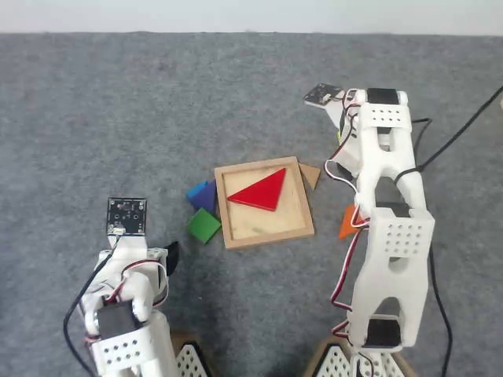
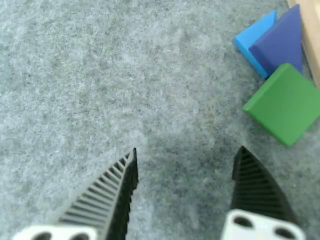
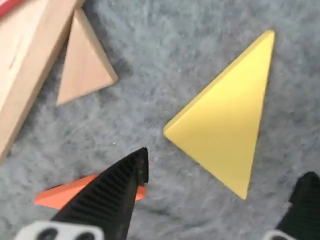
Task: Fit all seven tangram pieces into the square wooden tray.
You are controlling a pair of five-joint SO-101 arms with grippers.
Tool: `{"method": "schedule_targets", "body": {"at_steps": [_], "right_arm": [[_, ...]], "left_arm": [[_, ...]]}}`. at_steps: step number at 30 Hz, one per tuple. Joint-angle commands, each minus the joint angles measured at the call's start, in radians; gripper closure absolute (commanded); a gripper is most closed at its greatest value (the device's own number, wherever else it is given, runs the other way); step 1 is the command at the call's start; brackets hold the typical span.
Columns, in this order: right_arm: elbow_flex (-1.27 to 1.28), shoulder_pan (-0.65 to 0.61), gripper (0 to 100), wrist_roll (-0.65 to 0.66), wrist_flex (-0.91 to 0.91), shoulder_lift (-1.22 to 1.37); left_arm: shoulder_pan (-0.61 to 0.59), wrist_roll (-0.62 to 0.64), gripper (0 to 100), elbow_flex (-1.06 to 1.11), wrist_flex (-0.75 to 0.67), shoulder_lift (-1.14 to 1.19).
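Right fingers point(image 3: 120, 185) apart over yellow triangle point(image 3: 225, 117), red triangle point(image 1: 260, 191) in tray point(image 1: 263, 222)

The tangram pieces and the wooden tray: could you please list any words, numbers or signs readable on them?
None: the wooden tray, red triangle, green square and yellow triangle are all plain.
Marks on the dark wrist board are too small to read.
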Motion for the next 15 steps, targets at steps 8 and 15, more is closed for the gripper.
{"method": "schedule_targets", "body": {"at_steps": [8, 15], "right_arm": [[-0.006, -0.051, 55.2, -0.043, -0.170, 0.084], [-0.006, -0.056, 58.6, -0.048, -0.174, 0.108]], "left_arm": [[0.000, 0.005, 70, -0.012, 0.003, -0.021], [0.000, 0.005, 70, -0.012, 0.003, -0.021]]}}
